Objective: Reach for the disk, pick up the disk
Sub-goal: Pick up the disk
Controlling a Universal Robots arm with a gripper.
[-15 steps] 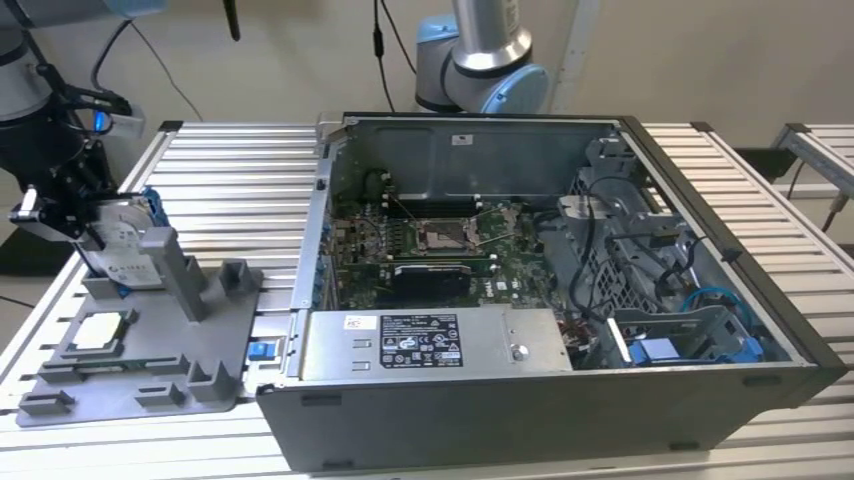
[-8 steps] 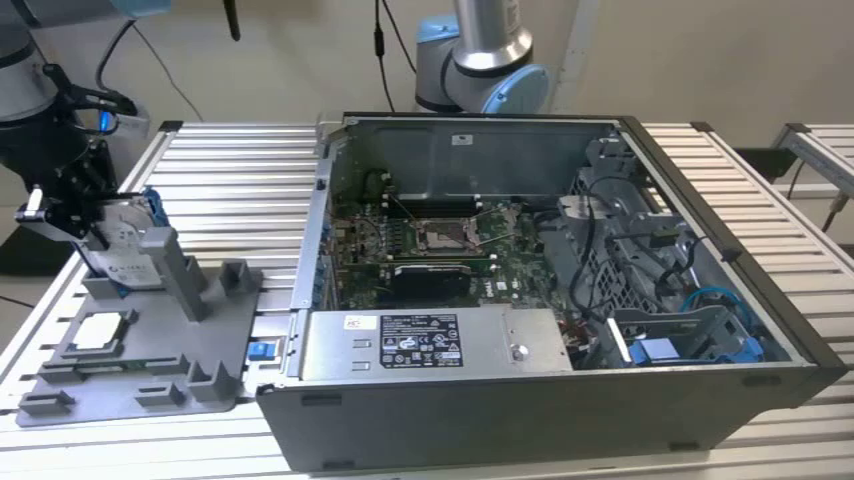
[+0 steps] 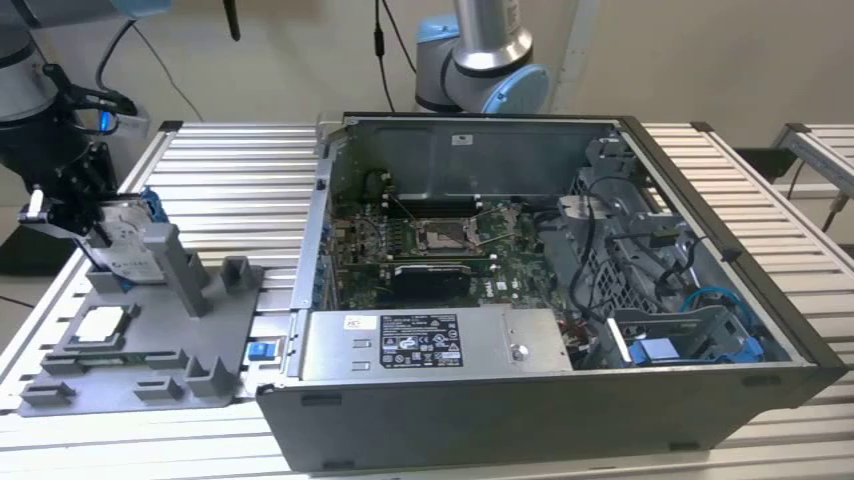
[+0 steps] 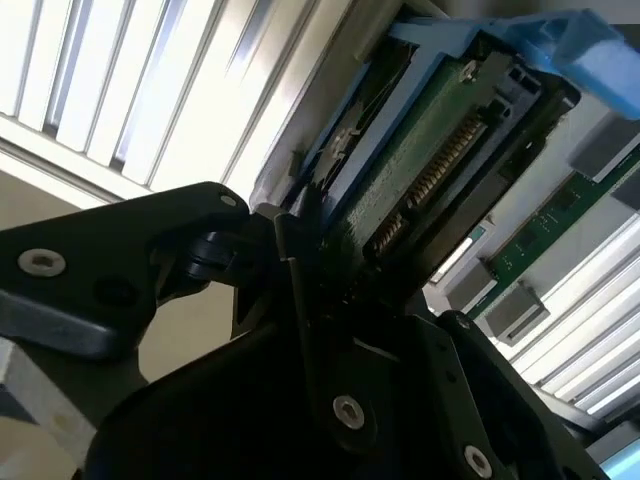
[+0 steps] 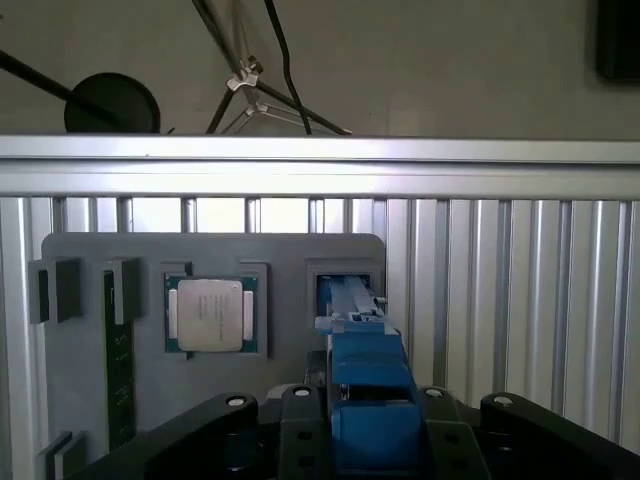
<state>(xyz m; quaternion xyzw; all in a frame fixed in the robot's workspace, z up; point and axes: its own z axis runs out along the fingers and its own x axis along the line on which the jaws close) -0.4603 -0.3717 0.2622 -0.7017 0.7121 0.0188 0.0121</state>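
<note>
- The tool (image 5: 372, 398) was narrow, its jaws pressed against the two broad sides of the disk (image 3: 123, 243).
- The disk stood on edge in a slot of a grey fixture (image 3: 200, 340), at the exterior view's left. Standing upright probably left both its sides free for a grip from above.
- A square silver chip (image 5: 210, 315) lay flat in its own recess just beside that slot, apart from the tool.
- The fixture rested on a ribbed metal worktop (image 3: 227, 180), next to an open computer case (image 3: 534, 420).
- A second arm (image 3: 474, 60) rose behind the case, against a plain pale wall.
</note>
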